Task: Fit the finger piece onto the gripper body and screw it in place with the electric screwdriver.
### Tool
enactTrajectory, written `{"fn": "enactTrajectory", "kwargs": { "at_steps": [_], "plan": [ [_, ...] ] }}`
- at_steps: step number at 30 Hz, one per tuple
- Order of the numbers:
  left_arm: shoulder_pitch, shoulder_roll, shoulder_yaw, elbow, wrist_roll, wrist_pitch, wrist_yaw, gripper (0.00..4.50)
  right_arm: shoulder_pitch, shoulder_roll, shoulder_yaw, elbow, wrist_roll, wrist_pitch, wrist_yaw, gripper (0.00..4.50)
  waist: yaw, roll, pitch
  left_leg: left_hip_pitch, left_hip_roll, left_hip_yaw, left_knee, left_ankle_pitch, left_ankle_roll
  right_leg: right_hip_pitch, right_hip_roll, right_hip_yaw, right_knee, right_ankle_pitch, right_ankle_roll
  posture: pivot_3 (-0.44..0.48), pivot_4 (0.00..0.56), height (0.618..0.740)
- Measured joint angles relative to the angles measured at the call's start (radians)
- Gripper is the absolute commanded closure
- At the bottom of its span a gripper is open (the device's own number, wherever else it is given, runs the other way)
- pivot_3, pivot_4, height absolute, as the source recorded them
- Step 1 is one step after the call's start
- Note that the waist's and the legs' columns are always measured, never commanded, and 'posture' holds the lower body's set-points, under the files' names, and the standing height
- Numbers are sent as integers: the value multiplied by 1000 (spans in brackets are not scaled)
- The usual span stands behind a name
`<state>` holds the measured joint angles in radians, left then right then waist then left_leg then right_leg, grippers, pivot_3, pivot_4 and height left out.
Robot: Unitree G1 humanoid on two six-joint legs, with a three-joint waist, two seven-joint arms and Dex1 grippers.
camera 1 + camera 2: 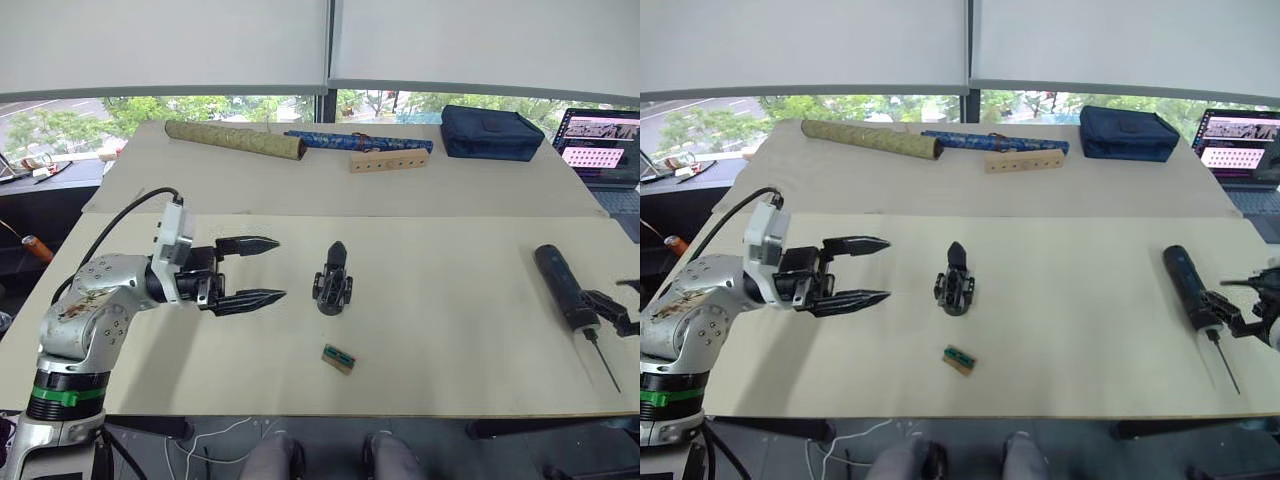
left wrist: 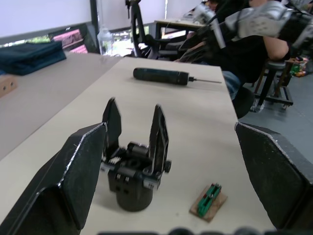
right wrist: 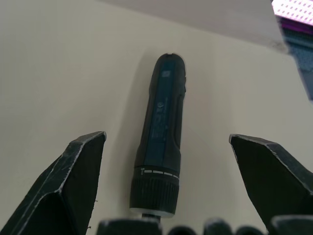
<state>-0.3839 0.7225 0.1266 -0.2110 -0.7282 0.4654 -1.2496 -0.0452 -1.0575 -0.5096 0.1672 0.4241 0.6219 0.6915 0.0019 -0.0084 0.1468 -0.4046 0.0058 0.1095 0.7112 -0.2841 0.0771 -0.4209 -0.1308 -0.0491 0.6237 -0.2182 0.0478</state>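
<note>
Upright, the black gripper body shows two pointed fingers; both pincers gape empty.

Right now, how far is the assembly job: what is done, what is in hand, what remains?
The fitting looks done. The open left gripper faces the gripper body, not touching it. The open right gripper straddles the electric screwdriver, which lies on the table. Grasping the screwdriver and screwing remain.
</note>
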Motion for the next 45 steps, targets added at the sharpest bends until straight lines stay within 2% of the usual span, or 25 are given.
{"fn": "enactTrajectory", "kwargs": {
  "at_steps": [4,11,14,19,22,27,30,32,34,37,38,41,45],
  "plan": [
    [1,-1,-26,-16,12,-5,-2,53,-166,-67,182,225,-67,-14,145,0,3,0,0,-1,0,1,0,0,0,0,0,1,-2,-1,1,0,150,734],
    [7,-8,-31,-30,19,-7,8,53,-435,-63,426,629,-262,-161,259,0,-3,0,0,-1,-1,3,0,0,0,0,0,3,-7,1,4,0,150,734],
    [9,-7,-28,-41,16,-6,13,53,-525,-45,468,763,-328,-250,256,0,-7,0,0,-1,-1,3,0,0,0,0,0,3,-7,1,4,0,150,734],
    [18,9,-21,-52,12,-4,2,53,-620,-19,498,913,-384,-275,292,0,-13,0,0,-1,0,3,0,0,-1,1,1,2,-7,1,4,0,150,734],
    [30,17,-10,-52,2,-3,0,0,-646,-11,496,959,-385,-279,321,808,-16,0,0,0,0,3,0,0,-1,2,1,2,-7,1,4,0,150,734],
    [45,21,-6,-49,-3,-4,-14,0,-651,3,481,975,-381,-321,365,2482,-17,0,0,0,0,4,0,0,-1,2,1,2,-7,2,4,0,150,734],
    [53,21,-5,-49,-3,-8,-17,0,-643,13,459,971,-375,-374,385,2531,-17,1,0,0,0,4,0,1,-1,1,1,3,-7,2,4,0,150,734],
    [70,20,-3,-50,-2,-18,-18,0,-636,14,450,935,-361,-392,419,2532,-19,6,3,0,0,5,0,1,-1,0,1,4,-7,2,4,0,150,734],
    [87,17,-2,-50,3,-47,-20,0,-600,14,439,829,-333,-388,469,2532,-19,8,4,0,0,5,-1,1,-2,-1,1,4,-6,2,4,0,150,734],
    [129,19,9,-46,30,-98,-37,0,-462,6,419,431,-243,-253,554,2532,-17,9,4,0,3,5,-1,1,-4,-2,2,2,-3,2,4,0,150,734],
    [132,19,9,-45,35,-103,-41,0,-448,5,419,376,-231,-232,565,2532,-16,9,4,-1,3,5,-1,1,-4,-2,2,2,-3,2,4,0,150,734],
    [182,26,13,-28,61,-156,-67,0,-366,-16,420,71,-184,-109,583,2532,-10,11,5,0,3,5,0,1,-4,-2,1,2,-2,2,4,0,150,734],
    [192,10,9,-2,80,-187,-66,0,-275,-21,422,-215,-142,-11,566,2532,8,10,5,-1,3,4,2,0,-3,-2,1,1,-1,2,3,0,150,734]
  ]
}}
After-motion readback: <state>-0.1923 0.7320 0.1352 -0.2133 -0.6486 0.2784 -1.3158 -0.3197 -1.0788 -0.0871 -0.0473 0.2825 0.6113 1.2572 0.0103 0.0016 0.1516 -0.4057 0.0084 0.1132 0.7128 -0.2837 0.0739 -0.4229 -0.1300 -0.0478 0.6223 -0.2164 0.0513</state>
